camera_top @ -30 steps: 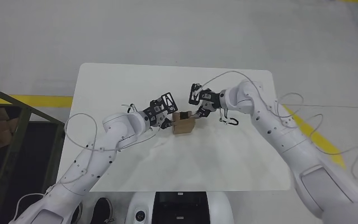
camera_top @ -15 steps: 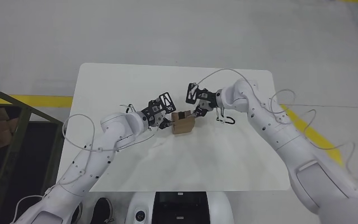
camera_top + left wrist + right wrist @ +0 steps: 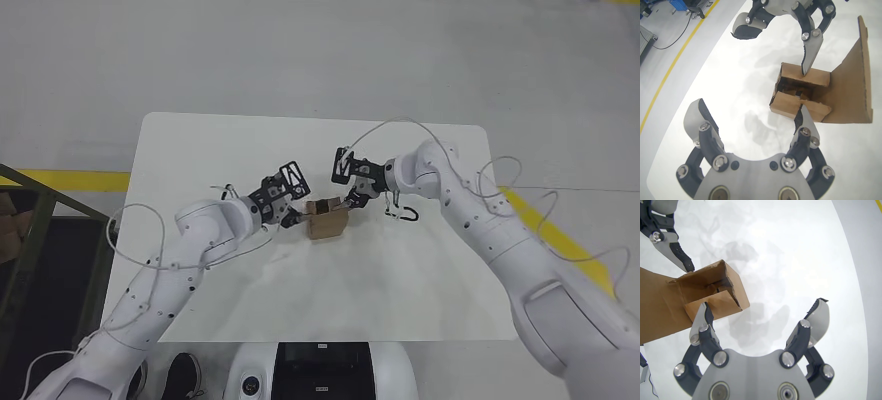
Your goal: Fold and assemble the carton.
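Note:
A small brown carton stands open-topped near the middle of the white table. In the left wrist view the carton has two short flaps folded inward and one large flap standing out to the side. My left gripper is open, with one fingertip pressing on the nearer short flap. The right gripper is open too, and one of its fingertips rests on the opposite short flap of the carton. Seen from above, the left gripper and right gripper flank the carton.
A black hook-shaped clip hangs by the right arm just right of the carton. White tabletop stretches in front of and behind the carton. A dark metal frame stands off the table's left edge.
Both grippers have shifted slightly leftward beside the carton. The carton stays where it was.

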Robot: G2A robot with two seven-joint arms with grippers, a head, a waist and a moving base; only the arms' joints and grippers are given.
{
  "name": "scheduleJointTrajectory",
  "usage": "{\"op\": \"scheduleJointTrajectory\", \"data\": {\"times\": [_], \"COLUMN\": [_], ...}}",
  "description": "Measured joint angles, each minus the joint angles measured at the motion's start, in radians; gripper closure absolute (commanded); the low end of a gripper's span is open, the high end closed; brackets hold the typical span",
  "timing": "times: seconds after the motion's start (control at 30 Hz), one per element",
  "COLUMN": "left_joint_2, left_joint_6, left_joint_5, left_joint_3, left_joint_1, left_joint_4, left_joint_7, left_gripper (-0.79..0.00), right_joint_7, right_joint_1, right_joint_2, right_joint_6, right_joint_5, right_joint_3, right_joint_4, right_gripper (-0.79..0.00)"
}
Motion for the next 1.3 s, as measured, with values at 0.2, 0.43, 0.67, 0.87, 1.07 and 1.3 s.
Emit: {"op": "scheduleJointTrajectory", "data": {"times": [0.2, 0.43, 0.67, 0.87, 1.07, 1.3], "left_joint_2": [-0.006, -0.015, -0.019, -0.019, -0.018, -0.017], "left_joint_6": [0.001, -0.001, -0.005, -0.011, -0.014, -0.019], "left_joint_5": [0.003, 0.01, 0.019, 0.025, 0.021, 0.02], "left_joint_3": [0.016, 0.047, 0.052, 0.044, 0.03, 0.016], "left_joint_1": [-0.005, -0.029, -0.038, -0.024, -0.014, -0.002], "left_joint_4": [0.003, 0.019, 0.026, 0.013, -0.003, -0.016], "left_joint_7": [-0.007, -0.022, -0.036, -0.041, -0.045, -0.046], "left_gripper": [-0.785, -0.785, -0.785, -0.785, -0.785, -0.785], "right_joint_7": [-0.02, -0.044, -0.05, -0.081, -0.118, -0.146], "right_joint_1": [0.007, 0.012, 0.025, 0.037, 0.054, 0.08], "right_joint_2": [-0.009, -0.015, -0.026, -0.034, -0.036, -0.04], "right_joint_6": [-0.017, -0.042, -0.077, -0.08, -0.08, -0.08], "right_joint_5": [0.001, -0.008, -0.014, -0.004, 0.006, 0.024], "right_joint_3": [-0.003, -0.005, -0.015, -0.035, -0.068, -0.121], "right_joint_4": [0.018, 0.036, 0.065, 0.08, 0.093, 0.113], "right_gripper": [-0.785, -0.785, -0.785, -0.785, -0.785, -0.785]}}
